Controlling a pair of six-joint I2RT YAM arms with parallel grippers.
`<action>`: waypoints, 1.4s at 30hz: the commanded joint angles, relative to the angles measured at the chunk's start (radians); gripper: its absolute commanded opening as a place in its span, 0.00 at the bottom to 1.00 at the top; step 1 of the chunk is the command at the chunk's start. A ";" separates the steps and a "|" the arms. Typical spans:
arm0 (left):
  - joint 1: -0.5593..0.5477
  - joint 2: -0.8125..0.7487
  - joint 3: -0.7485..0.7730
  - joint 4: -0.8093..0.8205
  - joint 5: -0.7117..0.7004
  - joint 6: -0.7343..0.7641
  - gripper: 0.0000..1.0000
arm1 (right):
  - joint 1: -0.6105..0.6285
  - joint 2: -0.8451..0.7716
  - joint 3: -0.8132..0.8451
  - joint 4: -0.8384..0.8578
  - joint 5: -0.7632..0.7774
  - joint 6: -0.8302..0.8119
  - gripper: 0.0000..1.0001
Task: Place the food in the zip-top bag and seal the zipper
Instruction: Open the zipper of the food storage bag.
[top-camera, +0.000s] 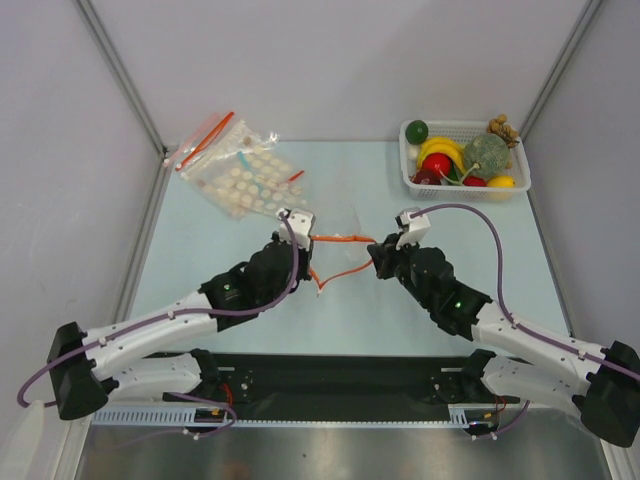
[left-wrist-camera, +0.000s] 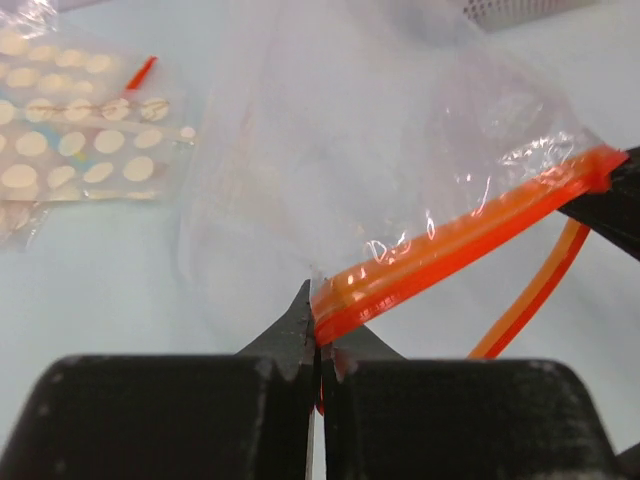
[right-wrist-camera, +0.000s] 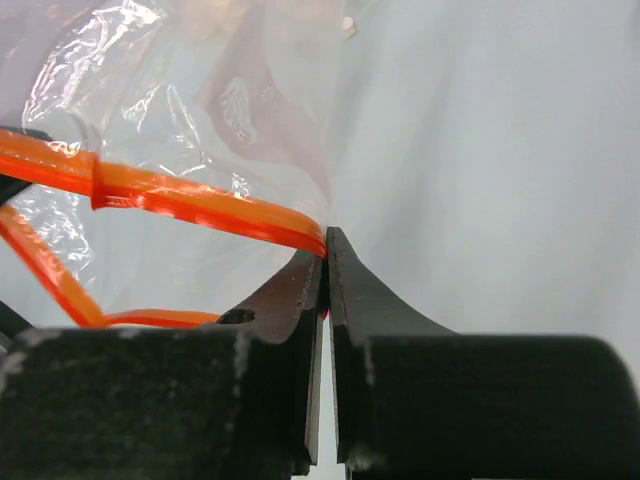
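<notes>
Pinching zipper (top-camera: 345, 238) ends, left gripper (top-camera: 306, 235) and right gripper (top-camera: 379, 246) both clamped, zip-top bag (top-camera: 345, 218) mouth parted; food (top-camera: 486, 153) piled in white basket (top-camera: 455, 125)

Clear bag (top-camera: 345, 232) w/ orange-red zipper (top-camera: 338, 239)

Open across the table (top-camera: 340, 170) at twelve o'clock from the zip-top bag (top-camera: 348, 222). Blocked at ten by disc-patterned bags (top-camera: 250, 178), at two by the heaped basket (top-camera: 460, 127). Barred at six by zipper (top-camera: 340, 239) stretched between left gripper (top-camera: 308, 236) and right gripper (top-camera: 379, 246).
</notes>
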 joint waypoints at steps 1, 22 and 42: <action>-0.004 -0.055 -0.026 0.079 -0.122 -0.006 0.00 | -0.016 0.004 0.041 -0.021 0.083 0.031 0.06; -0.004 -0.030 -0.034 0.129 0.025 0.000 0.00 | -0.002 0.048 0.063 0.004 0.003 -0.005 0.03; 0.031 0.240 0.263 -0.064 -0.012 -0.040 0.00 | -0.023 0.059 0.090 -0.013 -0.034 -0.048 0.63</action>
